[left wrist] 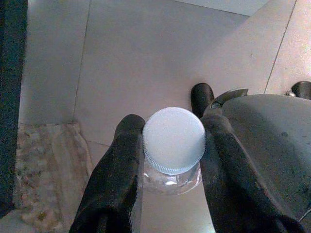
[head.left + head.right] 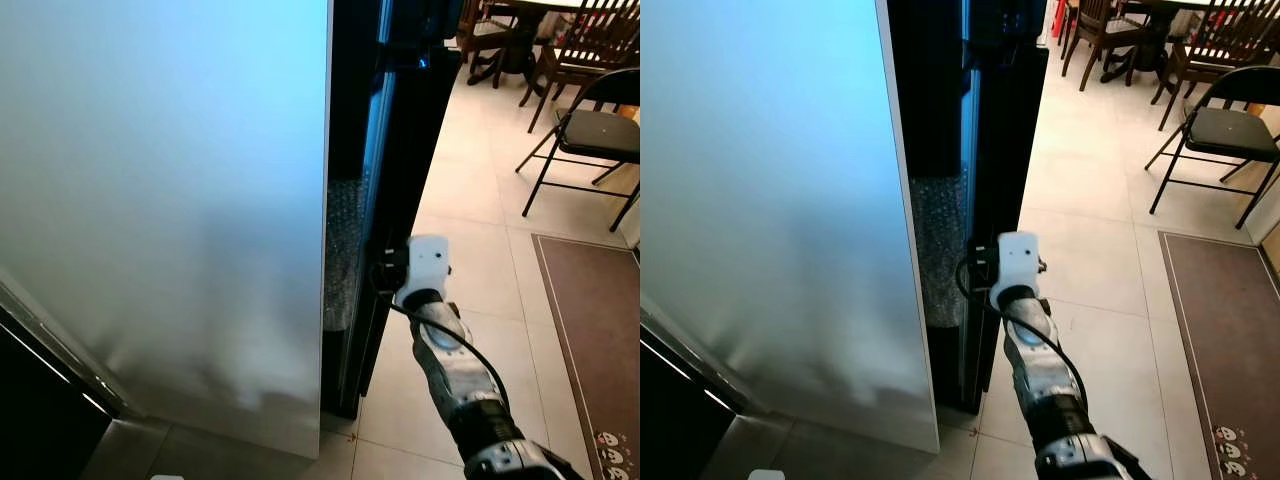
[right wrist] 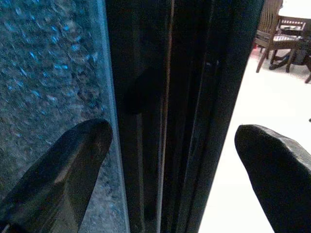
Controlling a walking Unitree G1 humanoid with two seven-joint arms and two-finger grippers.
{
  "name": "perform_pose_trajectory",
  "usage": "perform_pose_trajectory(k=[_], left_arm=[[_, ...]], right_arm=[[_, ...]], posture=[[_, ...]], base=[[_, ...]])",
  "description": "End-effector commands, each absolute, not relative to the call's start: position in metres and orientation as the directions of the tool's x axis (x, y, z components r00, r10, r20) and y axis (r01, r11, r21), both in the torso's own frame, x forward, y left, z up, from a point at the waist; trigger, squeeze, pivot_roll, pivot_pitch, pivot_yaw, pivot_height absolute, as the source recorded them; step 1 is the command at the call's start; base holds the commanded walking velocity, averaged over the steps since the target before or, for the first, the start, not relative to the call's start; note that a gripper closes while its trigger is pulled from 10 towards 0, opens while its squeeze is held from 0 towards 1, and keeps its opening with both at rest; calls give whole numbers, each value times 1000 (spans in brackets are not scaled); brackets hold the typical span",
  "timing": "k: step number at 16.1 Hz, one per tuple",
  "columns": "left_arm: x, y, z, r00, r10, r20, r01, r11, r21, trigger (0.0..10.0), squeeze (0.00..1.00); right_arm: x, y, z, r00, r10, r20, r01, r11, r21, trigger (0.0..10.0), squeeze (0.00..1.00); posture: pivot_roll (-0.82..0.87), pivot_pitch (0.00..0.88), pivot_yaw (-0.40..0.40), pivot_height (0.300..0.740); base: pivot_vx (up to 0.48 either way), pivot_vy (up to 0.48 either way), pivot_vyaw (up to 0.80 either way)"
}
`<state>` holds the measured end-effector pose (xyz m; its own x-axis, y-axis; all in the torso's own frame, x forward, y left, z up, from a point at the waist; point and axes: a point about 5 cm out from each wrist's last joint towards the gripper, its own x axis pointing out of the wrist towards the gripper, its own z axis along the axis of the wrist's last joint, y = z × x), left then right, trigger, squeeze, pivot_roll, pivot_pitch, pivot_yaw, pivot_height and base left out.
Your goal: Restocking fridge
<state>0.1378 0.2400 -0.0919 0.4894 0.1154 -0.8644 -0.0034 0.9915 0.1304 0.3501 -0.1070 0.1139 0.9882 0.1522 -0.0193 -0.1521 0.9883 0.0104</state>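
Fingers of the right gripper (image 3: 170, 165) stand spread wide, one on each side of the dark edge of the fridge door (image 2: 1000, 150), with nothing held between them. In the head views that arm reaches forward and its white wrist sits right at the door's edge, low down, beside a strip of bubbled or textured panel (image 2: 940, 250) showing in the gap between the door and the pale fridge side (image 2: 160, 200).

Down at the other arm, the left gripper (image 1: 170, 160) is closed on the neck of a clear bottle (image 1: 172, 182) just under its white cap (image 1: 174, 138), hanging over the tiled floor (image 1: 146, 48) and near a patterned mat (image 1: 48, 170).

By my reading, the step in hand is opening the fridge: the door looks barely ajar and the bottle waits to go in. The next move likely calls for pinching the door edge or hooking behind it, then swinging it outward toward the dining chairs (image 2: 590, 120), wide enough for the left arm to carry the bottle to a shelf.
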Motion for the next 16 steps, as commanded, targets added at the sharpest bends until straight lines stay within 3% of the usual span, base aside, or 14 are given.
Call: perform_pose_trajectory(k=[1, 9, 16], left_arm=[[135, 240, -93, 475, 122, -871, -7, 991, 135, 10000, 0], [135, 240, -93, 475, 123, -871, -13, 991, 133, 10000, 0], [134, 240, -94, 470, 120, -874, -12, 991, 130, 10000, 0]], right_arm=[[354, -106, 117, 988, 157, -9, -157, 988, 12, 10000, 0], [370, -111, 130, 991, 132, 18, -132, 991, 19, 10000, 0], [370, -105, 116, 978, 199, -61, -197, 979, 44, 10000, 0]], posture=[[39, 0, 1, 740], [46, 0, -5, 740], [50, 0, -6, 740]], base=[[0, 0, 0], [0, 0, 0], [0, 0, 0]])
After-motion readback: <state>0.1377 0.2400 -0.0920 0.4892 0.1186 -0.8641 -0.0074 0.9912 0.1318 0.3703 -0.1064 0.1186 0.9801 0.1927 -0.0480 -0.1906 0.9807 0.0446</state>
